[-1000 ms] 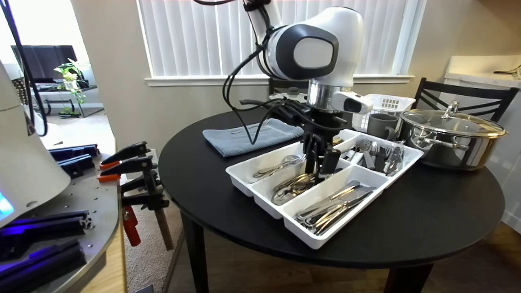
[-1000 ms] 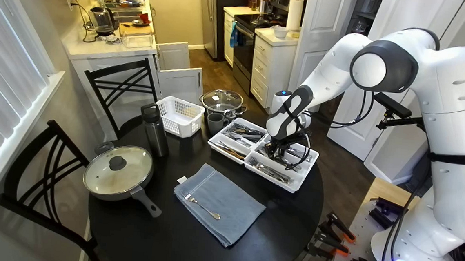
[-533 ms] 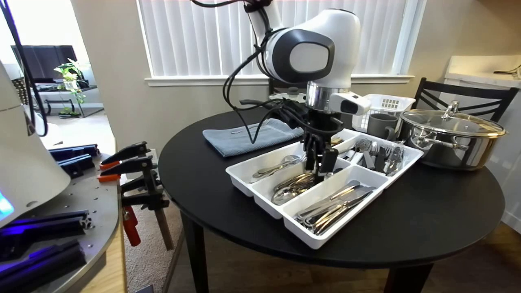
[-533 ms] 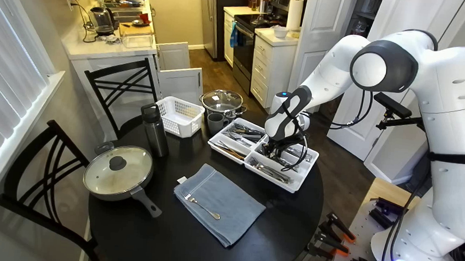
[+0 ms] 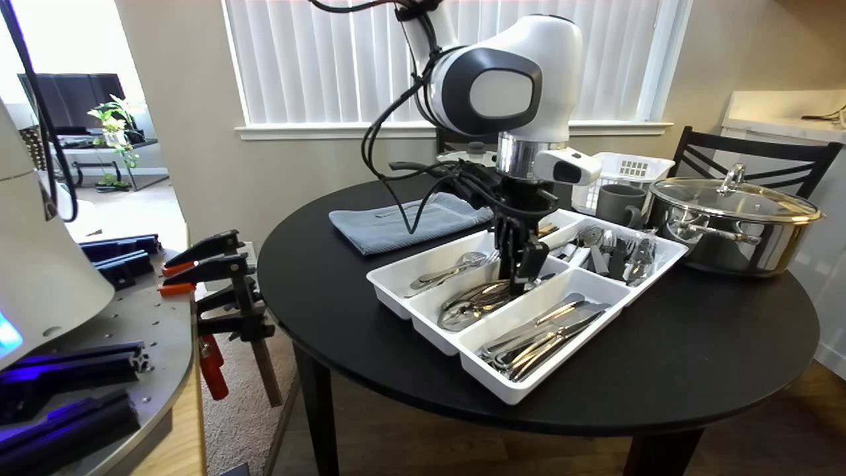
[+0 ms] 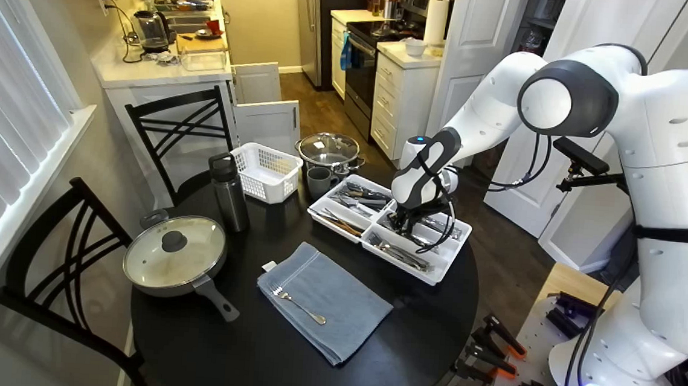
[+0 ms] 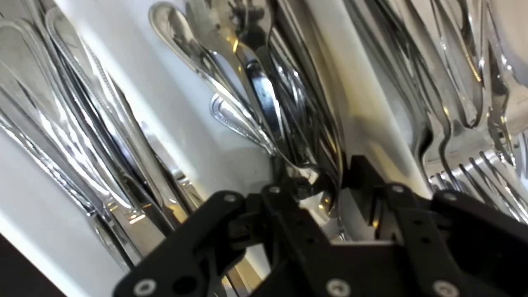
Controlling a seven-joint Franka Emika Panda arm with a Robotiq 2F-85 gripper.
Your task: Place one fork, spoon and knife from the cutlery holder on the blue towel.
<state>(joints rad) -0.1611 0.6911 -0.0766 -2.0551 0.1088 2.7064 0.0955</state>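
The cutlery holder, a white divided tray point(image 5: 488, 382), shows in both exterior views point(image 6: 399, 269). Spoons point(image 7: 284, 103) fill its middle front compartment, between knives point(image 7: 95, 136) and forks point(image 7: 458, 132). My gripper point(image 7: 317, 175) points down into the spoon compartment, seen in both exterior views point(image 5: 517, 287) point(image 6: 399, 227). Its fingers are partly closed, against a bundle of spoons on both sides. The fingertips' lower ends are hidden among the spoons. The blue towel point(image 6: 342, 302) lies folded beside the tray, also in an exterior view point(image 5: 410, 231). One fork point(image 6: 301, 306) lies on it.
Behind the tray stand a grey mug point(image 6: 319, 181), a steel pot with glass lid point(image 6: 328, 152) and a white slotted basket point(image 6: 266, 175). A steel bottle point(image 6: 231, 200) and a lidded pan point(image 6: 176, 254) stand on the black table point(image 6: 283, 370). Cables hang from my wrist.
My gripper has shifted and lowered slightly within the spoon compartment. Its fingers have drawn closer together, and the spoons between them have shifted a little. The towel and fork have not moved.
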